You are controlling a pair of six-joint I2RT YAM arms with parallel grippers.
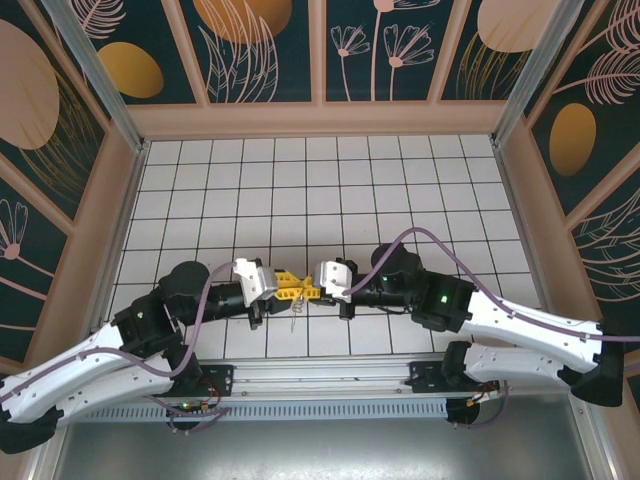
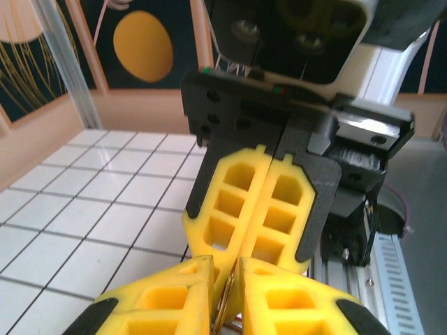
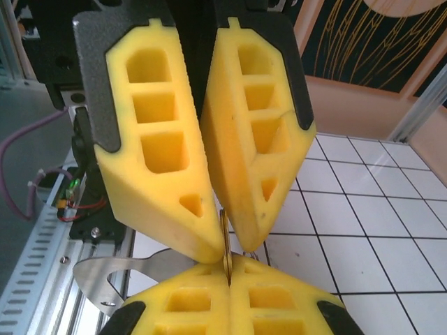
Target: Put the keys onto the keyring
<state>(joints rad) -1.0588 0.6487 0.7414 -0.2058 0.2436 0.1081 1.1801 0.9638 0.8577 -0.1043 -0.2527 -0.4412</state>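
Because both grippers meet tip to tip over the near middle of the table (image 1: 300, 180), the step in hand looks like a handover or re-grip of the keyring (image 3: 225, 236). It should go well only if one side has a sure hold before the other lets go. The right gripper (image 3: 229, 286) is fully closed, its yellow pads pinching the loop's thin brassy edge, which makes a firm anchor. The left gripper (image 3: 230, 248), on the left, stands at a narrow gap around that same edge — whether it presses the metal or merely brackets it cannot be told. A silvery flat part (image 3: 133, 273) juts out beside the pads and seems to belong to the same loop. Small wire rings (image 1: 295, 314) dangle just nearer than the tips — they should hang free and steady before any key is fed on.
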